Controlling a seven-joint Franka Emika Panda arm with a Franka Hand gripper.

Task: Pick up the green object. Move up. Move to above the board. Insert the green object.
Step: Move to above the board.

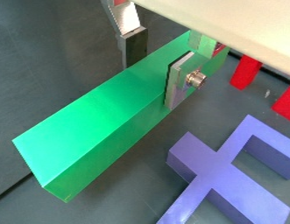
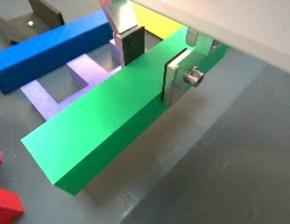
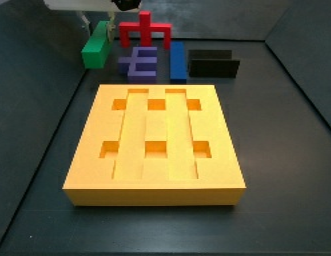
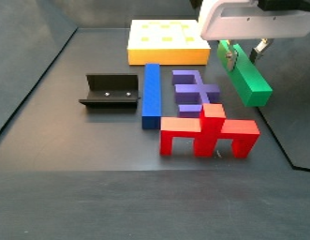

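The green object [image 1: 100, 122] is a long green bar held in my gripper above the dark floor, seen in both wrist views [image 2: 112, 122] and both side views [image 3: 96, 47] [image 4: 251, 82]. My gripper [image 1: 157, 77] straddles it near its middle. One silver finger [image 1: 178, 83] stands against the bar's side. The opposite finger's pad [image 2: 130, 45] stands against the other side, so the gripper is closed on the bar. In a side view the gripper [image 4: 244, 54] hangs over the bar's middle. The board [image 3: 88, 150] is the large orange-yellow slab with square holes [image 4: 142, 37].
A purple E-shaped block [image 1: 229, 166] [image 4: 195, 92] lies beside the green bar, with a blue bar [image 2: 53, 52] [image 4: 151, 94] beyond it. A red piece [image 4: 207, 131] [image 3: 145, 28] lies at their end. The fixture [image 4: 110, 92] [image 3: 212, 63] stands past the blue bar.
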